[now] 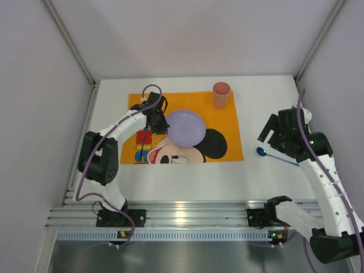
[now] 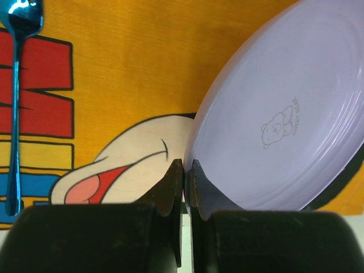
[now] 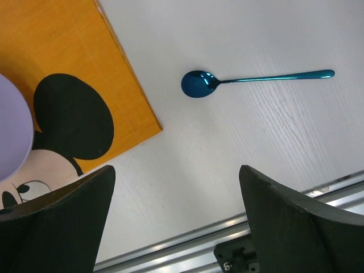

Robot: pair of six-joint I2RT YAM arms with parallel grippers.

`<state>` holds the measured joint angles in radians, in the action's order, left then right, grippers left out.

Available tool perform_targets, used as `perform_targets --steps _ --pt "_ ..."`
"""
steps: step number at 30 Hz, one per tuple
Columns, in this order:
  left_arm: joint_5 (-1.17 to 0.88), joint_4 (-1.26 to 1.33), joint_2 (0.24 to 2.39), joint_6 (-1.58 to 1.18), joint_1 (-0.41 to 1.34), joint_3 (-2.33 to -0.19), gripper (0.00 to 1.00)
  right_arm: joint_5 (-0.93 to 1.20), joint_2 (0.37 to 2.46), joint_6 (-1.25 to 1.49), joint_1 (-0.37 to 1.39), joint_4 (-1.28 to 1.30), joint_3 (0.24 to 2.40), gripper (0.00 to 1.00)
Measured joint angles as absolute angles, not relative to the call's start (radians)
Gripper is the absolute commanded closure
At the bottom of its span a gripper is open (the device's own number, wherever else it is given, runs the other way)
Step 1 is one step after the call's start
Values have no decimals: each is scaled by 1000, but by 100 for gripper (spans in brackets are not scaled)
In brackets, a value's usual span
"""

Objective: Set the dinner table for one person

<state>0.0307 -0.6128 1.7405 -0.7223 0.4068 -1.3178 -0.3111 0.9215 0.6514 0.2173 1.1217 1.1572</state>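
Note:
The white dinner table point(image 1: 187, 176) carries an orange mouse-print placemat point(image 1: 227, 116). A lilac plate point(image 1: 186, 126) lies over the placemat's middle. My left gripper point(image 1: 158, 122) is shut on the plate's left rim; in the left wrist view the jaws point(image 2: 186, 165) pinch the edge of the plate point(image 2: 284, 114), which looks tilted. A pink cup point(image 1: 221, 94) stands at the placemat's far right corner. A blue spoon point(image 1: 276, 154) lies on bare table right of the placemat. My right gripper point(image 1: 278, 133) hovers open above it, and the spoon point(image 3: 199, 83) shows beyond the open gripper point(image 3: 176, 170).
A second shiny blue utensil point(image 2: 16, 102) lies on the placemat point(image 2: 131, 57) left of the plate. The silver ridged rail point(image 1: 182, 219) runs along the near edge with both arm bases on it. White walls close in the left, far and right sides.

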Motion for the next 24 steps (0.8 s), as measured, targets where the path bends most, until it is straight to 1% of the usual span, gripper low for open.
perform_targets --steps 5,6,7,8,9,10,11,13,18,21,24 --pt "20 -604 1806 -705 354 -1322 100 -276 957 627 217 1073 1138 9" --pt "14 -603 1814 -701 344 -1329 99 -275 957 620 215 1070 1131 9" --pt "11 -603 1825 -697 337 -1340 94 -274 958 614 212 1066 1124 9" --pt "9 -601 1836 -690 332 -1351 83 -274 964 603 204 1063 1114 9" --pt "7 -599 1846 -682 329 -1363 57 -275 972 595 193 1057 1104 8" --pt "4 -597 1855 -672 327 -1372 47 -276 983 582 176 1048 1088 8" --pt "1 -593 1859 -665 327 -1377 40 -277 999 571 158 1037 1068 8" --pt "-4 -591 1860 -653 327 -1377 32 -265 1050 550 104 1013 1016 9" --pt "-7 -591 1858 -630 328 -1380 32 -181 1238 513 -89 955 929 9" --pt "-7 -594 1842 -622 327 -1381 34 -142 1308 506 -171 931 939 9" --pt "-11 -595 1794 -618 326 -1378 35 -99 1370 508 -213 905 971 10"
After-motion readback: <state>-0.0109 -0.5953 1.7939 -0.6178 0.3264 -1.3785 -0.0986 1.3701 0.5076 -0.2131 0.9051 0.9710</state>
